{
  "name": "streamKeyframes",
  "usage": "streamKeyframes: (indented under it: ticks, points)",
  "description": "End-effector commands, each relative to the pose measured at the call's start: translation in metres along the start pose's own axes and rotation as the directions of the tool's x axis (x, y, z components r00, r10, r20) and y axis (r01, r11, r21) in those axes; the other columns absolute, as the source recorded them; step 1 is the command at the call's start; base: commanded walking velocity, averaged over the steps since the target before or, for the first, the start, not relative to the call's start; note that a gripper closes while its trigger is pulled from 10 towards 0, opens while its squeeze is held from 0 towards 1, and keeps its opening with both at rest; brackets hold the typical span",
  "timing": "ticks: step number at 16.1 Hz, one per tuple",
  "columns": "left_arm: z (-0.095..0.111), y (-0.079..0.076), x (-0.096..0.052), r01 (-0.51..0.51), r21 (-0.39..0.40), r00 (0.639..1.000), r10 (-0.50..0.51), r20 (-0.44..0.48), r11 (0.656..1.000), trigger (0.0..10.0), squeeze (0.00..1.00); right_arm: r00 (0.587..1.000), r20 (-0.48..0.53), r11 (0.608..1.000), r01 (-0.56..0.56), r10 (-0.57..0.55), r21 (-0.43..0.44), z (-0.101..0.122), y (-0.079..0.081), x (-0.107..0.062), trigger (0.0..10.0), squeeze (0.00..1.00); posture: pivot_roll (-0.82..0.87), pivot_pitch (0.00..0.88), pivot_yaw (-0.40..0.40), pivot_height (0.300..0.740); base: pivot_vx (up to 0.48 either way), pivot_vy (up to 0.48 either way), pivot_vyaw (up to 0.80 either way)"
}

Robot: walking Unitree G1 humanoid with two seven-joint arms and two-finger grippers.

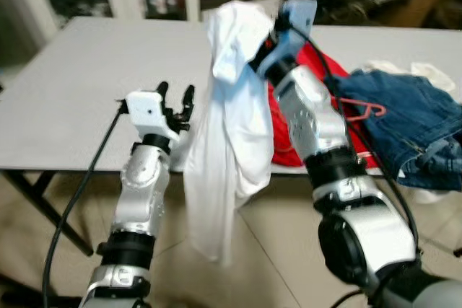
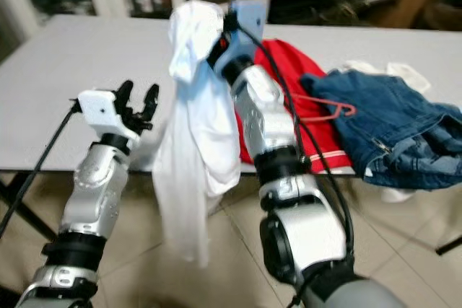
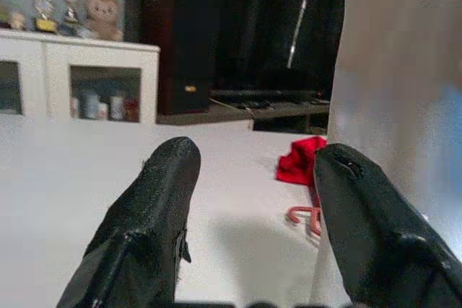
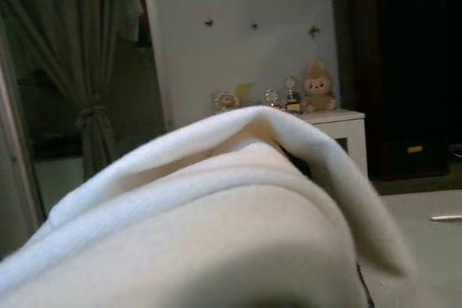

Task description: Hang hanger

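Left gripper (image 1: 177, 99): raised at the near edge of the desk, just left of the hanging cloth; its two black fingers (image 3: 155, 207) stand well apart with nothing between them.
White garment (image 1: 227, 135): draped over the right gripper, hanging down past the desk edge toward the floor; in the right wrist view its folds (image 4: 216, 214) lie right over the camera.
Right gripper (image 1: 253, 45): lifted high above the desk, buried in the top of the white garment; whether its fingers are spread or closed I cannot tell.
Desk (image 1: 86, 77): pale grey, broad, mostly bare on the left half.
Red cloth (image 2: 285, 77): lying on the desk behind the right forearm.
Hanger (image 1: 364, 110): red, lying flat on the desk on the jeans' edge, apart from both grippers.
Jeans (image 1: 411, 124): blue heap on the right of the desk.
White cabinet (image 3: 79, 77): beyond the desk, with small figurines on top.
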State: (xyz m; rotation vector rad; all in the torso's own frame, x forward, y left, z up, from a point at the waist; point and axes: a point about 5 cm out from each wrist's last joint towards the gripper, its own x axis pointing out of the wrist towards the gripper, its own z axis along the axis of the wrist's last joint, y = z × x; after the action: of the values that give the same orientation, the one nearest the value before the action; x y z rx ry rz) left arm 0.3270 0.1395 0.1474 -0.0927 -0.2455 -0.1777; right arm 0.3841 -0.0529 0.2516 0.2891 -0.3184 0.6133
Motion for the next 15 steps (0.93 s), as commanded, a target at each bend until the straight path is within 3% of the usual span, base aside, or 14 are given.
streamKeyframes:
  ticks: [1, 10, 15]
  points:
    - [0.005, 0.004, 0.001, -0.011, 0.014, 1.0, 0.011, 0.018, 1.0, 10.0, 0.0, 0.999, 0.025, 0.999, -0.027, 0.027, -0.021, 0.009, 0.004, 0.007, 0.0, 0.0, 0.05, 0.0, -0.01, 0.74, 0.469, 0.0, 0.0]
    - [0.003, 0.003, -0.001, -0.021, 0.013, 1.0, 0.02, 0.023, 1.0, 10.0, 0.0, 0.993, 0.007, 0.99, -0.115, 0.116, -0.083, 0.01, 0.013, 0.014, 0.0, 0.0, 0.06, 0.0, -0.013, 0.74, 0.459, 0.0, 0.0]
    - [0.003, 0.0, 0.001, -0.007, 0.01, 1.0, 0.007, 0.019, 1.0, 10.0, 0.0, 0.996, -0.019, 0.99, -0.089, 0.088, -0.109, 0.01, 0.01, 0.017, 0.0, 0.0, 0.05, 0.0, -0.008, 0.74, 0.275, 0.0, 0.74]
